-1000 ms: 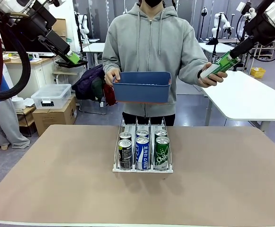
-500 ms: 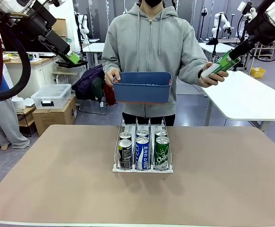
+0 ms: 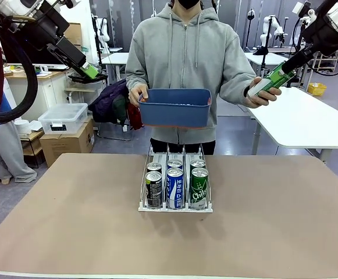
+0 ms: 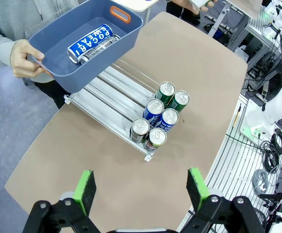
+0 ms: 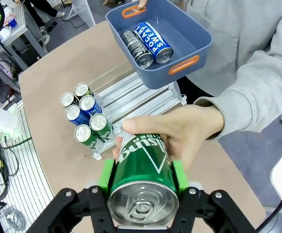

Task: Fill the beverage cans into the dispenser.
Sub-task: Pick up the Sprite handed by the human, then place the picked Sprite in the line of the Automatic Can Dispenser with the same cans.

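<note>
The right tool (image 5: 141, 177) has clamped onto the slim green metal can (image 5: 141, 155) in the person's hand (image 5: 184, 128); left tool (image 4: 143, 187) gapes empty.

We look across a tan tabletop (image 3: 70, 232) into a workshop-like room with a grey floor (image 3: 238, 139). At our right stands a long white table (image 3: 308, 122), and beyond it a yellow bin (image 3: 316, 88). At the left, a cardboard box (image 3: 70, 145) and a clear lidded storage box (image 3: 63, 116) sit close together. More white tables (image 3: 115, 58) stand farther back before a dark wall (image 3: 113, 17). In the left wrist view we see loose cables (image 4: 272, 179) lying on the ribbed metal platform beside the tabletop.
</note>
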{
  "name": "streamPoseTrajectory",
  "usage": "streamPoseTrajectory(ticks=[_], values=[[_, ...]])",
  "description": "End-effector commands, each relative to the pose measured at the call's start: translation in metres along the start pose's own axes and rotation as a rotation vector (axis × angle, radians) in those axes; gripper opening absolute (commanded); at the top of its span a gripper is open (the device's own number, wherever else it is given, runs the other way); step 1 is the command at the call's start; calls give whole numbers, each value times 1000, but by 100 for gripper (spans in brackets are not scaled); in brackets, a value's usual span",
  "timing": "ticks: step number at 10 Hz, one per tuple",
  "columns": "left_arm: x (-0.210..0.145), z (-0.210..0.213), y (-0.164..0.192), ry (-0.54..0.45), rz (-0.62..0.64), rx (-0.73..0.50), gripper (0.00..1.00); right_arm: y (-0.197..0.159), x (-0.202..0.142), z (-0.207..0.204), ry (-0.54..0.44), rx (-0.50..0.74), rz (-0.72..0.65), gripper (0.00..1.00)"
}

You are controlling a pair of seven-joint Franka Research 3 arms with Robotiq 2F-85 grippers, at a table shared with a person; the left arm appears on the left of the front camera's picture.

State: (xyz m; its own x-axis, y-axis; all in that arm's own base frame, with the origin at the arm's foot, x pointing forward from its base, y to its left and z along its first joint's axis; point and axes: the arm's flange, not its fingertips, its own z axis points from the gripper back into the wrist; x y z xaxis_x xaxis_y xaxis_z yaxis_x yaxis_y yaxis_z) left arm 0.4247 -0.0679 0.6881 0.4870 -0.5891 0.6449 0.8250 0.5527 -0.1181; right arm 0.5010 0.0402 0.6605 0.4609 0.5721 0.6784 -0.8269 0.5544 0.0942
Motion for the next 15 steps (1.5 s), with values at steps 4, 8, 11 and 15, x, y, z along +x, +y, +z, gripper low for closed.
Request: streamPoseTrajectory(ticks=[4, 8, 11, 15], values=[[0, 2, 0, 13, 4, -8, 100, 5, -2, -2, 36, 41, 22, 0], [0, 2, 0, 13, 4, -8, 100, 4, -1, -3, 17, 32, 5, 37], [0, 2, 0, 13, 4, -8, 100, 4, -1, -3, 17, 32, 5, 37], [0, 2, 0, 13, 4, -8, 100, 4, -1, -3, 17, 32, 5, 37]])
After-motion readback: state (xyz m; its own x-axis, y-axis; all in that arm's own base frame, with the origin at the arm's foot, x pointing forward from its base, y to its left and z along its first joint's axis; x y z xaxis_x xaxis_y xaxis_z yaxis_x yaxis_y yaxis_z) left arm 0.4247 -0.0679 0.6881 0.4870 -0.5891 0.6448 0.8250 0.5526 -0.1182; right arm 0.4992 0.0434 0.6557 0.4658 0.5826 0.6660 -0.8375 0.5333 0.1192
